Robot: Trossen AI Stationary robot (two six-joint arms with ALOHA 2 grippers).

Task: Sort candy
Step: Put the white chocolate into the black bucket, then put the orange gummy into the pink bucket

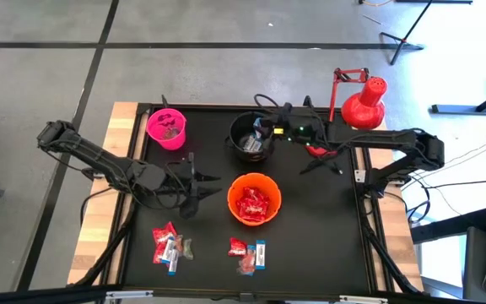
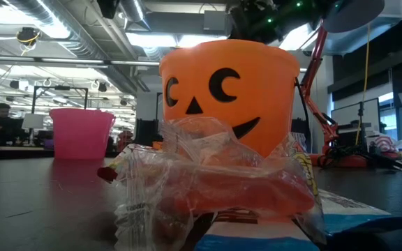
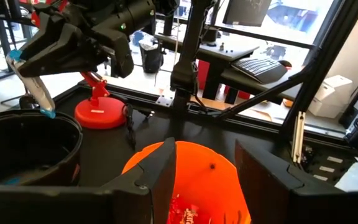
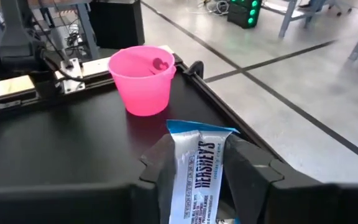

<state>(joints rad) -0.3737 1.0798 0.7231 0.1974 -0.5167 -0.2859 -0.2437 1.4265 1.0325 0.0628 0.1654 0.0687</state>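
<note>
The right gripper [image 4: 194,180] pinches a blue-and-white bar [image 4: 197,174] between its fingers, directly above the black bucket [image 1: 251,135], positioned for release there. The left gripper [image 3: 204,174], spread and empty, waits beside the orange bucket [image 1: 254,199]. Unsorted candy [image 1: 169,246] lies near it.

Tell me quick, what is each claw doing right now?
Left claw: open, holding nothing, beside the orange bucket.
Right claw: closed on a blue-and-white candy bar, over the black bucket.
</note>
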